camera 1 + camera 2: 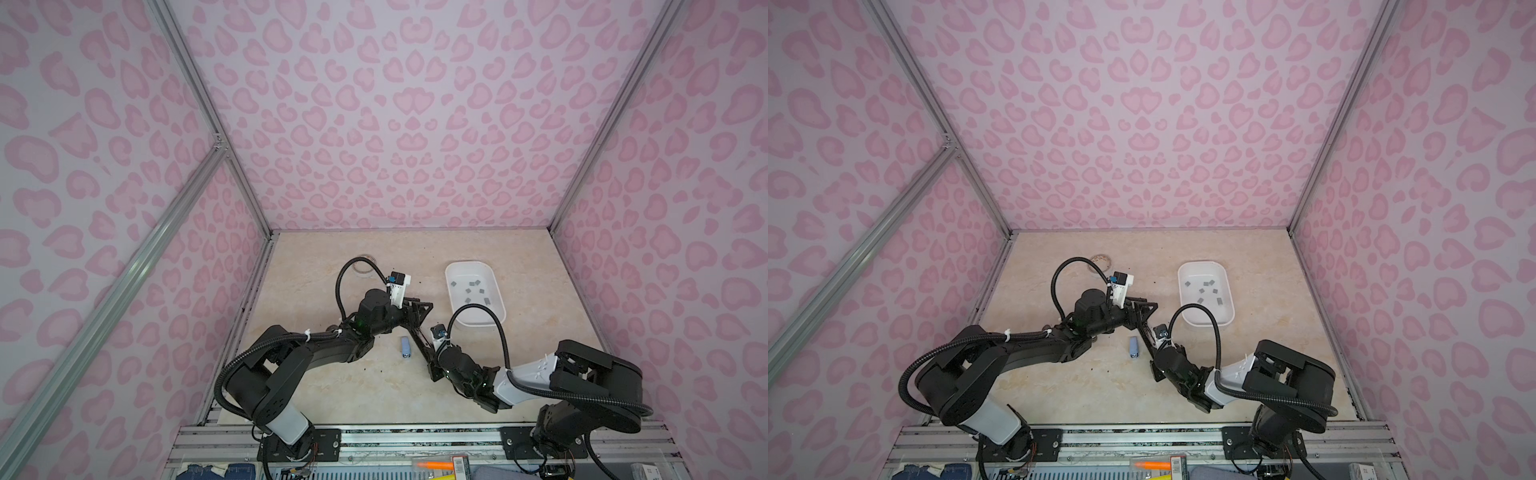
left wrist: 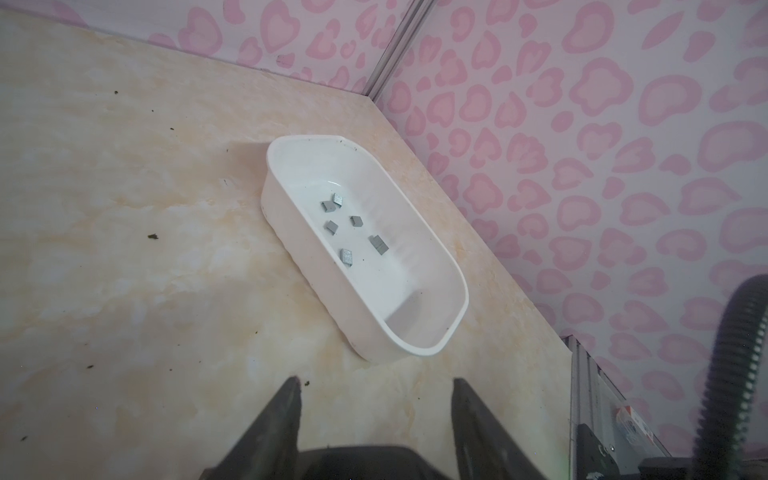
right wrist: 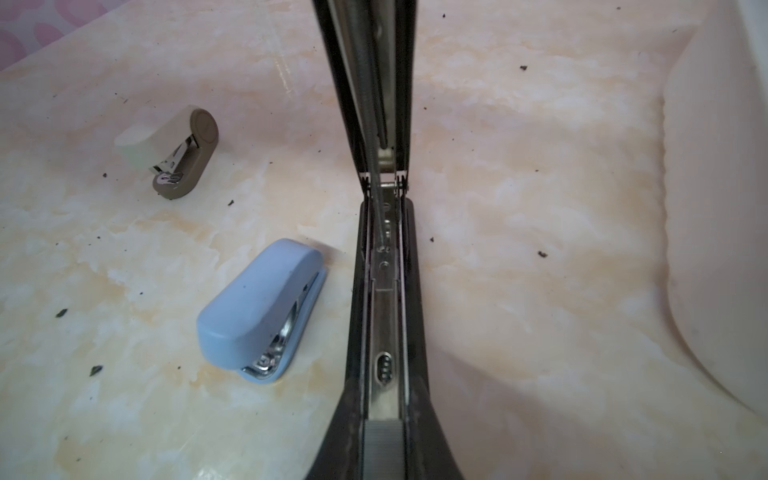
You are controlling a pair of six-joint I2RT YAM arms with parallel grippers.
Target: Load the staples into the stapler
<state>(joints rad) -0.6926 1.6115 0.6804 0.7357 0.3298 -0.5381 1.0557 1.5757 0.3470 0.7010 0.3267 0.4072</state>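
My right gripper (image 3: pixel 384 386) is shut on a long black stapler (image 3: pixel 384 266) that stands hinged open, its lid swung up. A grey strip of staples (image 3: pixel 384 449) lies in its channel between my fingers. In both top views the stapler (image 1: pixel 415 340) (image 1: pixel 1144 338) runs slantwise mid-table with the right gripper (image 1: pixel 430 363) (image 1: pixel 1154 361) at its near end. More staples (image 2: pixel 345 255) (image 1: pixel 471 289) (image 1: pixel 1204 289) lie loose in a white tray (image 2: pixel 307 137) (image 1: pixel 469 262) (image 1: pixel 1202 262). My left gripper (image 2: pixel 376 384) (image 1: pixel 422 306) (image 1: pixel 1148 305) hangs open and empty beside the tray.
A light blue small stapler (image 3: pixel 257 307) (image 1: pixel 406 347) (image 1: pixel 1133 347) lies beside the black one. A beige and brown mini stapler (image 3: pixel 174 153) sits farther off. A clear ring (image 1: pixel 365 266) (image 1: pixel 1102 262) lies at the back. The tray's wall (image 3: pixel 715 208) is close by. Dark crumbs dot the table.
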